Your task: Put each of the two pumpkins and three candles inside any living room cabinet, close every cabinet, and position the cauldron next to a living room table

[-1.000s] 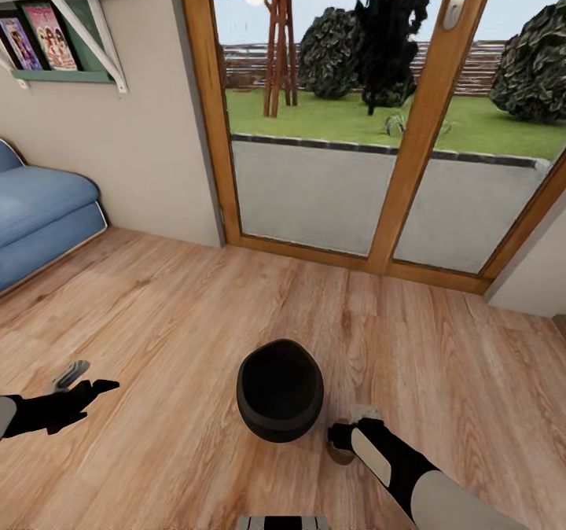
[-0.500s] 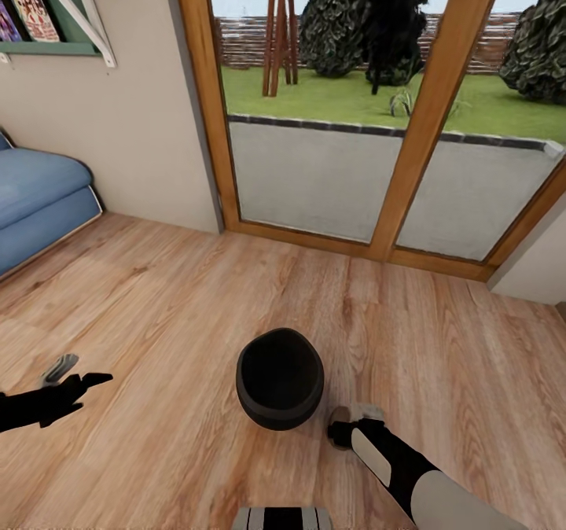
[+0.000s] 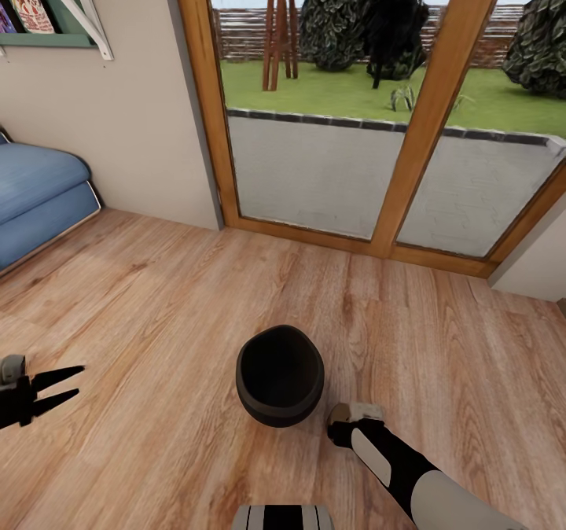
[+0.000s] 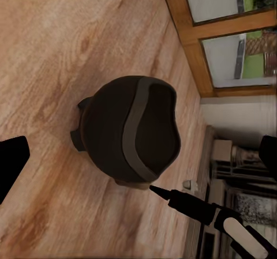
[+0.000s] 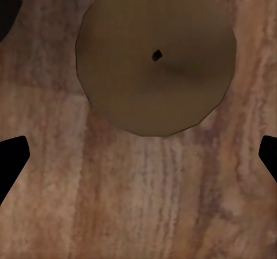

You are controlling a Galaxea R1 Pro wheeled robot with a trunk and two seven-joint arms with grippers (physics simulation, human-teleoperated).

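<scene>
A candle [image 5: 156,57] stands upright on the wooden floor [image 3: 157,294] almost beneath the right end effector [image 5: 138,155], whose fingers are spread wide and hold nothing. Judging by this, the step in hand is picking up the candle: the fingers should shift toward it, then drop down to straddle its sides before closing. The black cauldron [image 3: 280,374] sits on the floor just beside the candle, so it could be nudged if the arm swings inward. The left end effector [image 3: 56,388] hangs open and empty, well apart. Ahead stands a glass door [image 3: 330,160], and a blue sofa [image 3: 35,192] lies to the left.
</scene>
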